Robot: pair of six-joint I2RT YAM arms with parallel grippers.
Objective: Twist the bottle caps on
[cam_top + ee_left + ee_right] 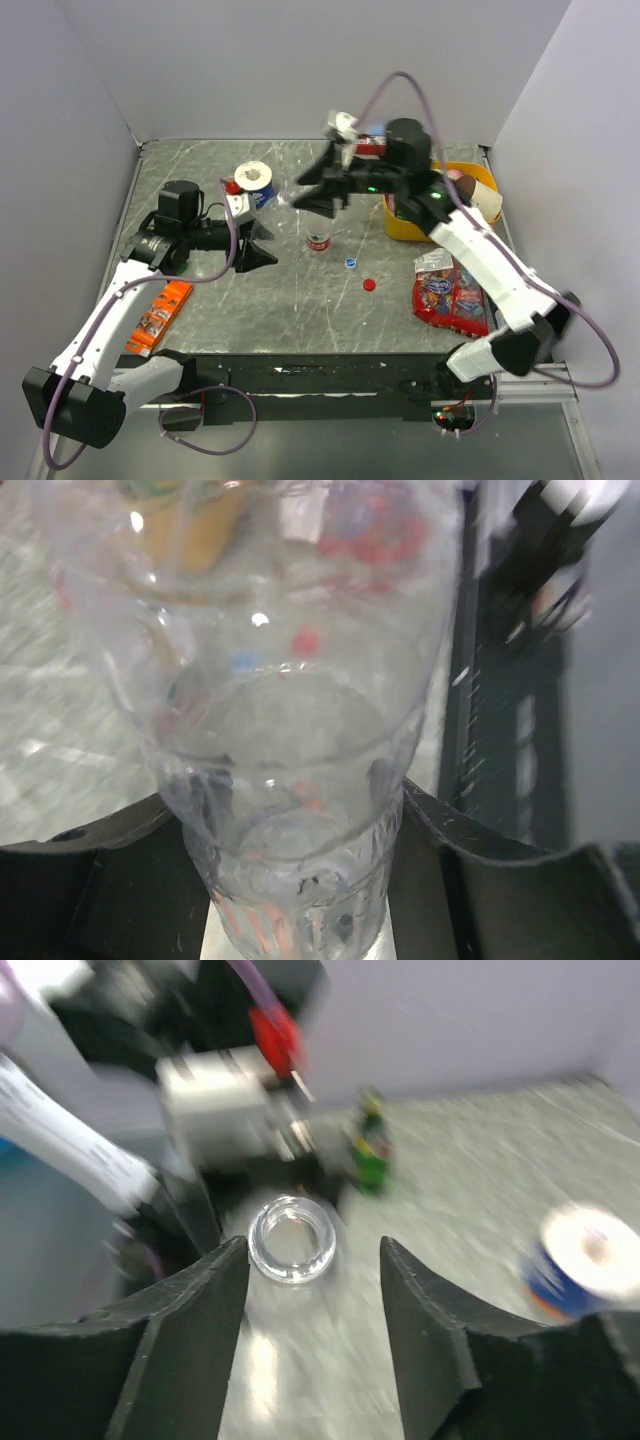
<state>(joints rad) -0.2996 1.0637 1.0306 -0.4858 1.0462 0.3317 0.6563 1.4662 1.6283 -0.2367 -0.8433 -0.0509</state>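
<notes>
Grey walls are closing in our speckled table [300,320]. Near its middle we are holding a clear bottle [290,810] tilted, with our left gripper [266,250] pinching its sides, likely so it cannot spin. Its mouth is bare. Our right gripper [312,1250] is hanging over it, jaws spread, holding nothing. A blue cap [350,263] and a red cap [369,284] are lying nearby. Our left arm is reaching in low, and our right arm is arching high.

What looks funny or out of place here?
The blue cap and red cap lie loose on the table, on no bottle. In the right wrist view, the clear bottle has an open mouth, no cap.
</notes>
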